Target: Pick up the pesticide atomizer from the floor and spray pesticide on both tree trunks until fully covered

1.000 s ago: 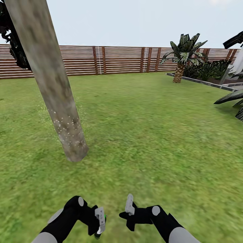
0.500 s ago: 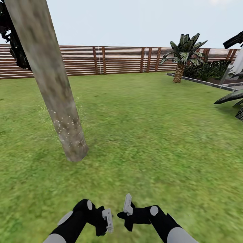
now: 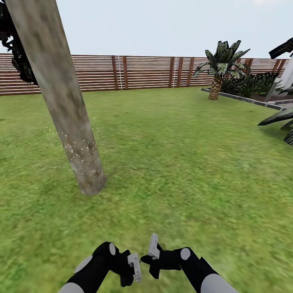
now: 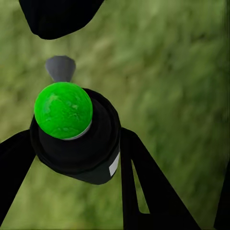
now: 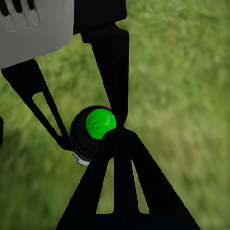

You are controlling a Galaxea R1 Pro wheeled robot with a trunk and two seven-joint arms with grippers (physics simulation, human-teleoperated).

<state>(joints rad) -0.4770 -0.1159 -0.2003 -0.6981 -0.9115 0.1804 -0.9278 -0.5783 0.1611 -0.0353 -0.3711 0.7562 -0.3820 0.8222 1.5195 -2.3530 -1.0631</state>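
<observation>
Atomizer (image 4: 76,132): black body, bright green round cap, seen end-on in the left wrist view, sitting between the left gripper's (image 4: 76,158) two black fingers (image 4: 143,187), which press against its sides. Left gripper clamped on it. A grey nozzle tip shows just past the cap, over blurred grass.

The right wrist view shows the same atomizer (image 5: 96,129), its green cap visible between black fingers of both grippers. Right gripper (image 5: 117,132): its own finger crosses right beside the bottle; whether its fingers are apart or together cannot be told from these frames.

Head view: left gripper (image 3: 132,268) and right gripper (image 3: 151,252) sit close together at bottom centre of the frame, low over the lawn (image 3: 183,162). The atomizer itself is not distinguishable here, hidden by the left hand.

Tree trunk (image 3: 61,97): thick, smooth, mottled grey-tan, leaning, running from upper left of the frame down to its base at left of centre. The lower part is speckled with small white dots; a faint scatter of pale specks lies on the grass either side of it. The grippers are well apart from the trunk.

Background: brown slatted fence (image 3: 142,72) across the upper frame, short palm (image 3: 219,65) with scaly trunk at upper right, dark foliage at the upper-left and right edges.
</observation>
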